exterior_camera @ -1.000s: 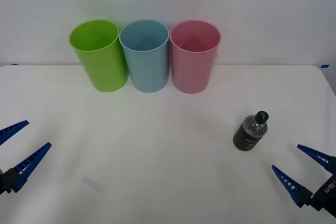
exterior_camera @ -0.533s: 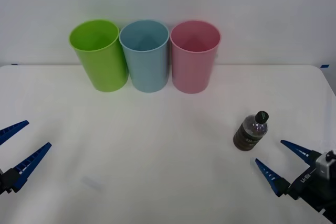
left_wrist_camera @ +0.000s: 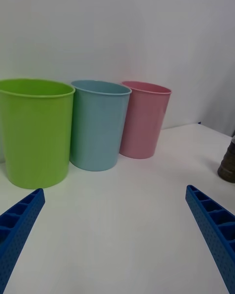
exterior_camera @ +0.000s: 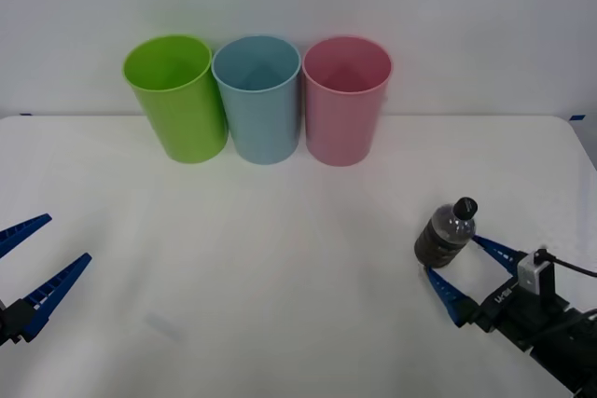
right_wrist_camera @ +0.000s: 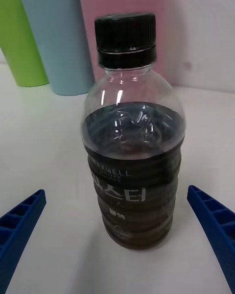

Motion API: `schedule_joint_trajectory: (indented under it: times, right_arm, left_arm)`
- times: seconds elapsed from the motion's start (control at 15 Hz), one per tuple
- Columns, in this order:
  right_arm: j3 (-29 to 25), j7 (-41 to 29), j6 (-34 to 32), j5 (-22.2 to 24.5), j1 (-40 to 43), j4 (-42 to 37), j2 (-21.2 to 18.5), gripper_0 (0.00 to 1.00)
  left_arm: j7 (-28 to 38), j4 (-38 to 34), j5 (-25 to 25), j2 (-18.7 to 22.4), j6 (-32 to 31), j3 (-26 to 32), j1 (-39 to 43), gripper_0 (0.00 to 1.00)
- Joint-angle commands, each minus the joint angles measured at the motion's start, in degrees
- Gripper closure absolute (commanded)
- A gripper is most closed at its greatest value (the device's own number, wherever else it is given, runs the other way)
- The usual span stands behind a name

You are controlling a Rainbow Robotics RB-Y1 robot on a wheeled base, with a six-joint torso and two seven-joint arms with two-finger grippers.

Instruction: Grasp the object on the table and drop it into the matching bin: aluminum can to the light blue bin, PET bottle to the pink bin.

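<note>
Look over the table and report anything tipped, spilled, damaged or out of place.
Nothing stands out. The bottle stands upright on the table, capped, between the open fingers of the right gripper. The green bin, light blue bin and pink bin stand upright in a row. The left gripper waits open.

In the left wrist view the PET bottle (left_wrist_camera: 228, 165) is cut off at the frame edge; the label's small print (right_wrist_camera: 117, 210) is unreadable.
</note>
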Motion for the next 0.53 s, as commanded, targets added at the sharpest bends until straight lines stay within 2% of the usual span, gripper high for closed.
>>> schedule_joint_trajectory:
  times: [0.07,0.53]
  right_arm:
    - [2.3,0.4,3.3,-0.5,-1.5,0.0,0.0,0.0]
    - [5.2,1.0,8.8,-0.5,-4.0,0.0,1.0,0.0]
  left_arm:
    - [0.0,0.0,0.0,0.0,0.0,0.0,0.0,0.0]
    - [0.0,0.0,0.0,0.0,0.0,0.0,0.0,0.0]
